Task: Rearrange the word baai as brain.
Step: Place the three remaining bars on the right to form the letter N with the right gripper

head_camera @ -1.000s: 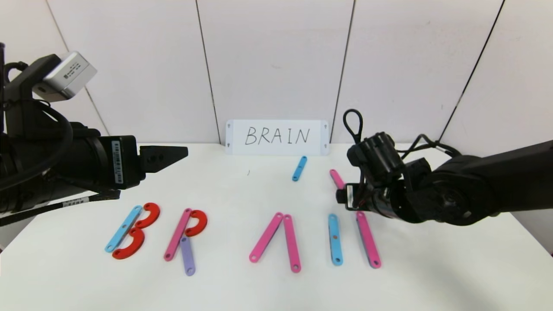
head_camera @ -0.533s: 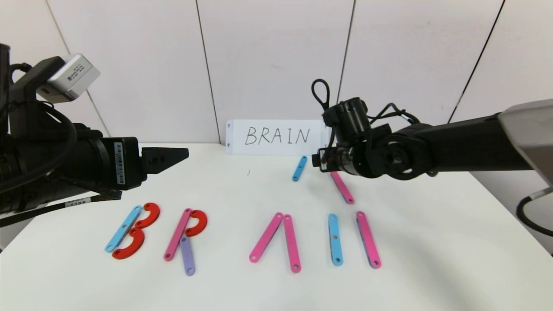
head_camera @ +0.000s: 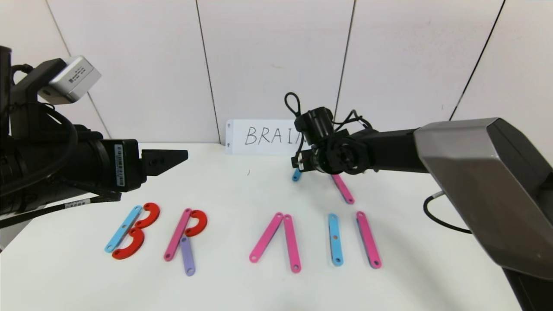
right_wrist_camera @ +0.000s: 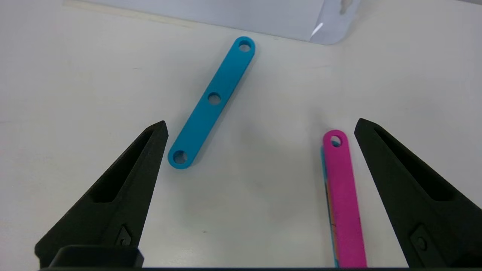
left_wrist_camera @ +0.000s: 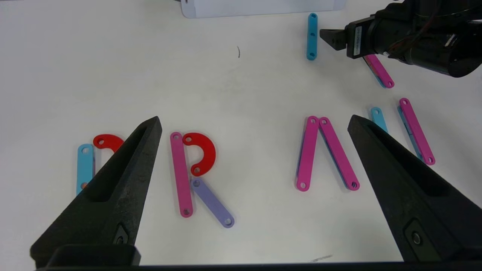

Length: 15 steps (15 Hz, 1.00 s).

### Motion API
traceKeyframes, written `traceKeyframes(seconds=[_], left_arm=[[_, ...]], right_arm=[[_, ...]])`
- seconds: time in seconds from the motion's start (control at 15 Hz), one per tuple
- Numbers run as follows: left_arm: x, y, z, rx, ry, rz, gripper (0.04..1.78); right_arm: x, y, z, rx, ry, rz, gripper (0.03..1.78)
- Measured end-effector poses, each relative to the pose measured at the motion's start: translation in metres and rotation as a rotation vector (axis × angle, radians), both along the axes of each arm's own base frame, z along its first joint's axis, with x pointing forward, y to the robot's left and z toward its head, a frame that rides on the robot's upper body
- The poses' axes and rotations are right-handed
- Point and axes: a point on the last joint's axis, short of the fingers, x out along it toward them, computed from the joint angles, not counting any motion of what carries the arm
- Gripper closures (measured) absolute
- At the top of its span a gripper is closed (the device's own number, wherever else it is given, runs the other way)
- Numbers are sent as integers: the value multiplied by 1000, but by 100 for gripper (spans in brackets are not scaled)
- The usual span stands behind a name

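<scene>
The right pincer [right_wrist_camera: 260, 180], released and empty, hovers over the short blue strip [right_wrist_camera: 212, 101] at the back of the surface [head_camera: 242, 190], near the card [head_camera: 259, 136]; next it should descend onto it (the A's crossbar, probably). Left pincer [left_wrist_camera: 256, 188] idles, released, above the unfinished word [head_camera: 242, 237]

A smooth white table [head_camera: 242, 285] fills the lower half of the head view, its far edge meeting a wall of pale off-white panels [head_camera: 272, 65] at twelve o'clock. Thin dark seams [head_camera: 206, 69] divide the panels, slanting outward. Soft, even light.
</scene>
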Motion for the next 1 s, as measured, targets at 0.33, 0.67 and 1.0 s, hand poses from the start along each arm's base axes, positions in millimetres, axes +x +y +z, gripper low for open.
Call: traceKeyframes(seconds=[0.33, 0.67, 1.0], left_arm=[[0, 0, -1, 2, 2, 0, 9], [0, 0, -1, 3, 3, 0, 9], [1, 0, -2, 4, 5, 0, 9]], right_arm=[[5, 16, -28, -19, 27, 22, 8], [10, 15, -38, -25, 35, 4, 8], [18, 3, -40, -22, 35, -26, 8]])
